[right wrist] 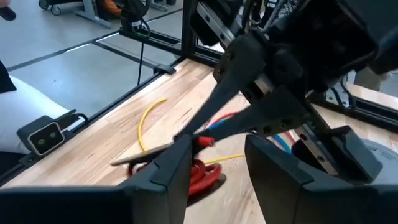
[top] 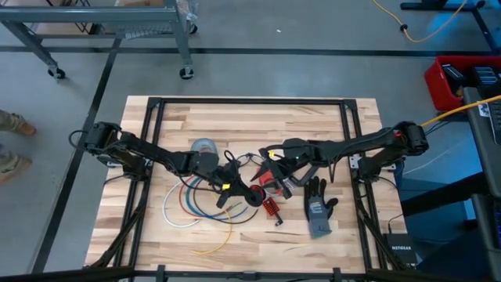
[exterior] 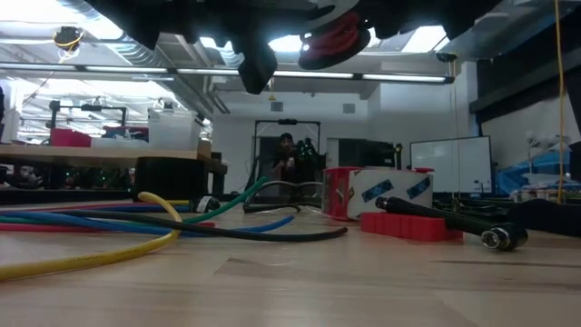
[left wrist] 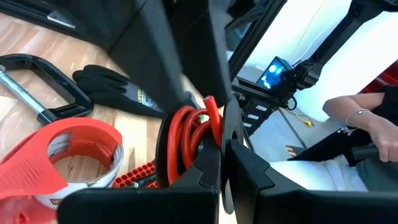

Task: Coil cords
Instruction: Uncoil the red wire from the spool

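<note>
The red cord (left wrist: pixel 183 140) is wound into a small coil of several turns, and my left gripper (left wrist: pixel 221 134) is shut on it above the table's middle (top: pixel 252 193). In the low view the coil (exterior: pixel 334 38) hangs well above the tabletop. My right gripper (right wrist: pixel 217 163) stands open just to the right of the coil (right wrist: pixel 202 174) and faces my left gripper (top: pixel 237 192); nothing is between its fingers. The other cords, white, blue and red (top: pixel 188 205), lie in loose loops on the table's left half, with a yellow one (top: pixel 223 235) nearer the front. My left gripper pinches the thin black rim of the coil's spool between its two fingers, at one side of the ring. The fingers come nearly level from the table's left. The coil is lifted clear of the table, and its ring stands beside the fingers.
A black glove (top: pixel 317 207) lies right of centre, with a red tape dispenser (left wrist: pixel 62 155) and a black clamp (top: pixel 271 208) close under the grippers. A grey tape roll (top: pixel 205 146) sits behind the left gripper. A person (left wrist: pixel 367 124) is beyond the table.
</note>
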